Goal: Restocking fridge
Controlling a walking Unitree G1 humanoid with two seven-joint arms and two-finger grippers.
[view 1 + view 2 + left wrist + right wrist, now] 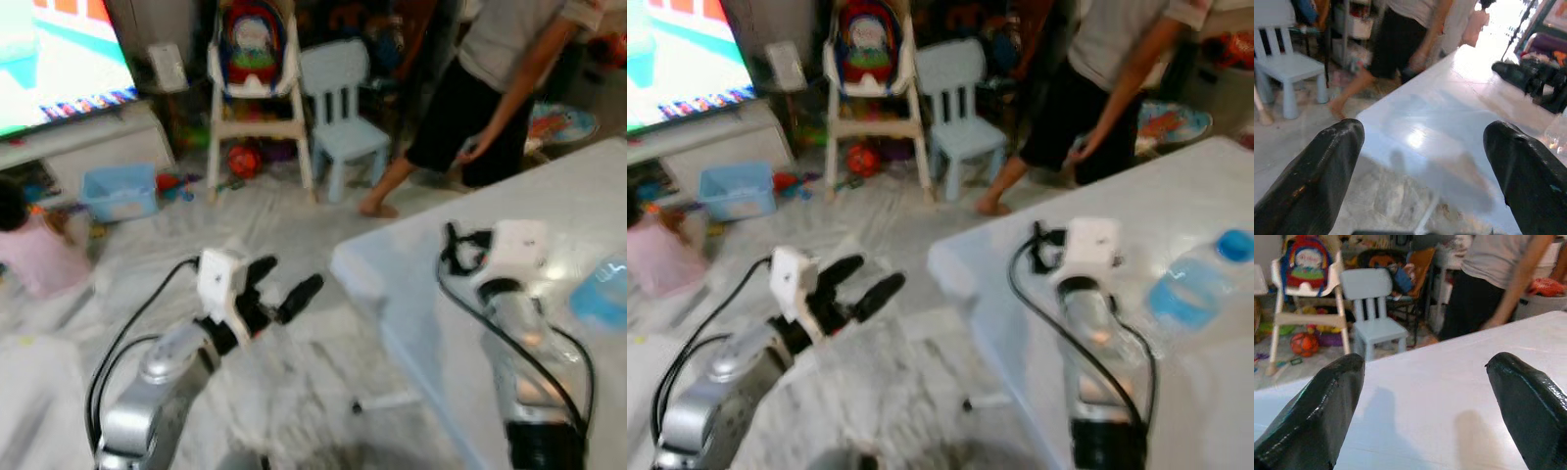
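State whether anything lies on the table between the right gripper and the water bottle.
Nothing visible does. The right gripper hovers open over the white table, and the water bottle lies on it off to that arm's right, with bare tabletop between them.

Home living room; TV point(54, 59); high chair point(255, 83); child's chair point(341, 113); floor toys point(243, 160)

The room is evenly lit and fairly bright, yet both head views are soft with motion blur. A pale glare patch sits on the glossy white tabletop point(1415, 139), and the far end by the standing person in a grey shirt and black shorts point(1498, 289) is washed out. The two grippers' black fingers point(1327, 416) cast faint grey shadows on that surface. The lit television screen point(54, 59) glows strongly, overexposed.
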